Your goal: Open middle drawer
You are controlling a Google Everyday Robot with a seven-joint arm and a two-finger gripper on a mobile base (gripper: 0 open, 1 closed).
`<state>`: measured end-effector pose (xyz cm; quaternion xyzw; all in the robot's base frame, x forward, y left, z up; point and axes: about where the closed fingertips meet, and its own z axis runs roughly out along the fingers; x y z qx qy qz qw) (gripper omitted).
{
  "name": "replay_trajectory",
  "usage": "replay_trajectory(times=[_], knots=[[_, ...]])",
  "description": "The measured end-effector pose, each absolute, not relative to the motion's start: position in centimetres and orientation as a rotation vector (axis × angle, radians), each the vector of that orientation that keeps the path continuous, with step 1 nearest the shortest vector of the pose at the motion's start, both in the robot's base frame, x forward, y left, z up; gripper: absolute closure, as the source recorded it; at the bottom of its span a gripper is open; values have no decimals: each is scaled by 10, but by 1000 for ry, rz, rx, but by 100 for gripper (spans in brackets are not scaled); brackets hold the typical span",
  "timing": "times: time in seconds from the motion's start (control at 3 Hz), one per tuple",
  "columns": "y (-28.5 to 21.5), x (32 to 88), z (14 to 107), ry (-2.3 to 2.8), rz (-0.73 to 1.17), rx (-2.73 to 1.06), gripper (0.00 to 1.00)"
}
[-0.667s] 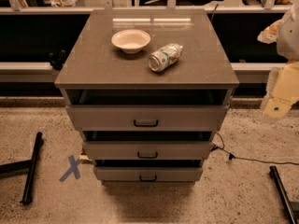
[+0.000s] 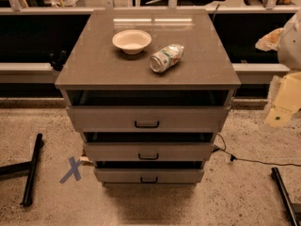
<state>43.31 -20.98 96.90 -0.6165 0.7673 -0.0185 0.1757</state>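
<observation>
Middle drawer (image 2: 148, 151), claw (image 2: 278, 117) apart at right

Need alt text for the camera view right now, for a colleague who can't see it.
The gripper hangs at the frame's right edge, apart from the three-drawer cabinet, not touching the middle drawer. On the cabinet top sit a white bowl and a can lying on its side; a blue X marks the floor left.

A bowl (image 2: 131, 41) and a tipped can (image 2: 166, 58) are seen upper centre; a tape cross (image 2: 73, 169) is marked lower left.
</observation>
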Motion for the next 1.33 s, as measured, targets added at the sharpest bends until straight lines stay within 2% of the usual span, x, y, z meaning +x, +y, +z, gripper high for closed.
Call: replay_trajectory(times=[0.33,0.67,1.0,1.33], knots=[[-180,409,928,2051,76,-1805,0],[-176,413,863,1975,188,-1861,0],[-176,413,863,1975,188,-1861,0],[-181,418,843,2006,89,-1884,0]])
